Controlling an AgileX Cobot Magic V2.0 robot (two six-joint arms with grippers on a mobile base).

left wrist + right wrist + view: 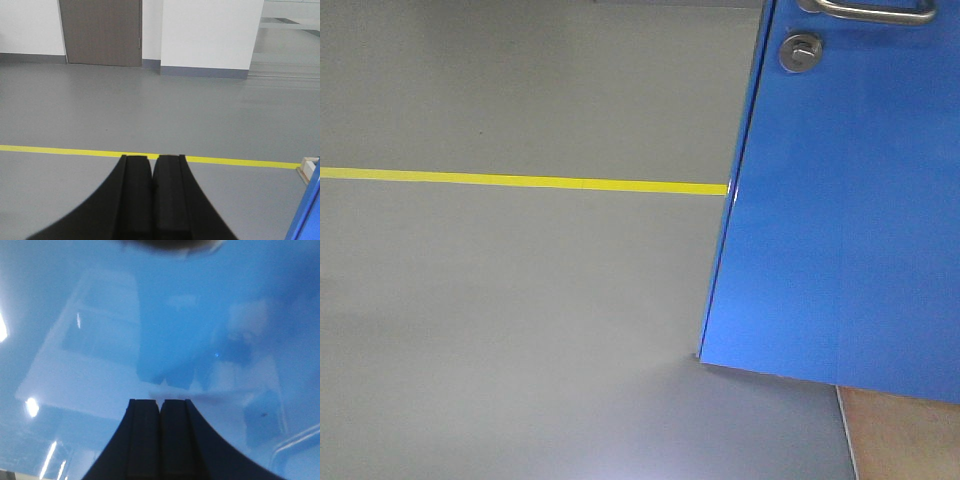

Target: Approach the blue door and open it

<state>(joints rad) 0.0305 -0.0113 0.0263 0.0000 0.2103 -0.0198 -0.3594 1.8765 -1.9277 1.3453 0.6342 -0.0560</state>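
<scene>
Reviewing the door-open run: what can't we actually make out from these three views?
- Lever handle: front view, cut off by the top edge.
- Blue door: front view, right and top run out of frame; hinges unseen.
- Right hand to door gap: right wrist view shows only glare.
- Left hand: faces floor, no door contact visible.

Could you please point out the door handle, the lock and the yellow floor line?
Door handle (pixel 875 12), front view, on its bar.
Lock (pixel 801 52), front view, on its round plate.
Yellow line (pixel 520 181), front view, mid-strip.
</scene>
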